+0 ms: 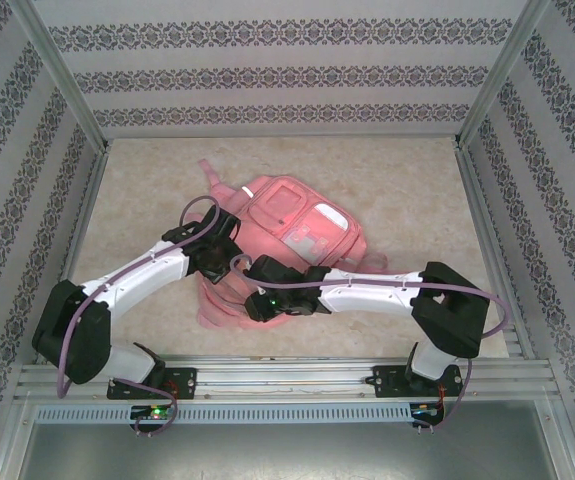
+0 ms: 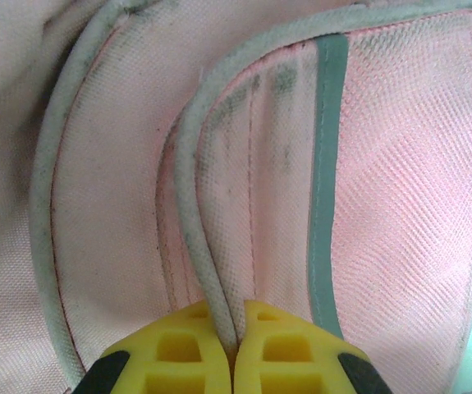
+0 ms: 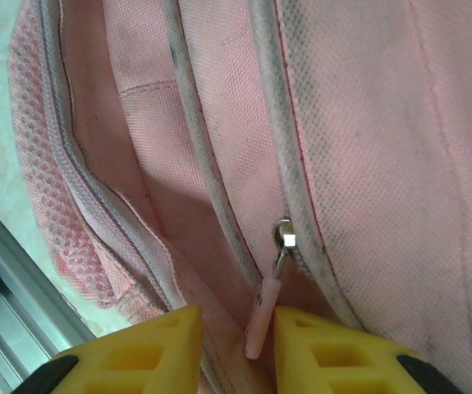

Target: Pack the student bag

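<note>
The student bag (image 1: 287,225) is seen lying flat at the middle of the desk (image 1: 147,200), with a strap trailing toward 11 o'clock. It is reached by the left arm from 8 o'clock and by the right arm from 4 o'clock. The jaws of the left gripper (image 2: 234,328) are pressed together on a grey piping cord (image 2: 188,205) of the bag. The jaws of the right gripper (image 3: 236,328) are held narrowly apart, and a pink zip pull (image 3: 260,316) hangs toward 6 o'clock between them.
</note>
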{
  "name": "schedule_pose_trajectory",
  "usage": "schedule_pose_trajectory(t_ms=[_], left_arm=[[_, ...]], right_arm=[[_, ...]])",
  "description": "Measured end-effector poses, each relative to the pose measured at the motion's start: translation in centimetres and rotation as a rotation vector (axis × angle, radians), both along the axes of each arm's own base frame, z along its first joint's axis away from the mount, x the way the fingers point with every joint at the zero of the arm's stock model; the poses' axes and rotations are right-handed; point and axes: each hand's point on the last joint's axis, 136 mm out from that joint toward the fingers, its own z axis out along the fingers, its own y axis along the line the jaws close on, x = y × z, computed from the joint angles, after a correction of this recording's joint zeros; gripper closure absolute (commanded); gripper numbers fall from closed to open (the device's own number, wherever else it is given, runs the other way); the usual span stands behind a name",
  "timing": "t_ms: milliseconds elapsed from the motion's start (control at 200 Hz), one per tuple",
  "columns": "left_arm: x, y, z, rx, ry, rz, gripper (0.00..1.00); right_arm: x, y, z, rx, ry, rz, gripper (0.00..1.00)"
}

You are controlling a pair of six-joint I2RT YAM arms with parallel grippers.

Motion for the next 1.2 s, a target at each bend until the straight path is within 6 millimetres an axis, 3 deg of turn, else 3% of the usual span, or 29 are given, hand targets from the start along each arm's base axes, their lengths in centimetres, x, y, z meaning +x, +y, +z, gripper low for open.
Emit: schedule_pose_trajectory(t_ms=[120, 200, 365, 615, 924, 1059, 1199], left_arm=[[0.0, 0.0, 0.0, -0.007, 0.002, 0.014, 1.00], [-0.1, -0.1, 0.1, -0.010, 0.002, 0.019, 1.00], [-0.1, -0.1, 0.3, -0.014, -0.003, 0.024, 1.00], [0.0, 0.2, 0.8, 0.018, -0.035, -0.005, 1.00], [0.4, 0.9, 1.9, 0.023, -0.077, -0.050, 1.00], [0.7, 1.6, 2.0, 0.043, -0.090, -0.074, 1.00], [0.9, 1.3, 2.1, 0.038, -0.109, -0.127, 1.00]], right_arm=[[0.0, 0.2, 0.0, -0.022, 0.004, -0.008, 0.64], [0.2, 0.2, -0.2, -0.062, -0.006, -0.024, 0.68], [0.6, -0.1, -0.7, -0.132, -0.027, -0.061, 1.00], [1.0, -1.2, -0.3, -0.158, -0.038, -0.125, 1.00], [1.0, -6.6, -0.3, -0.191, -0.065, -0.185, 1.00], [2.6, -10.0, -0.6, -0.226, -0.085, -0.222, 1.00], [4.2, -11.0, 0.1, -0.203, -0.116, -0.223, 1.00]])
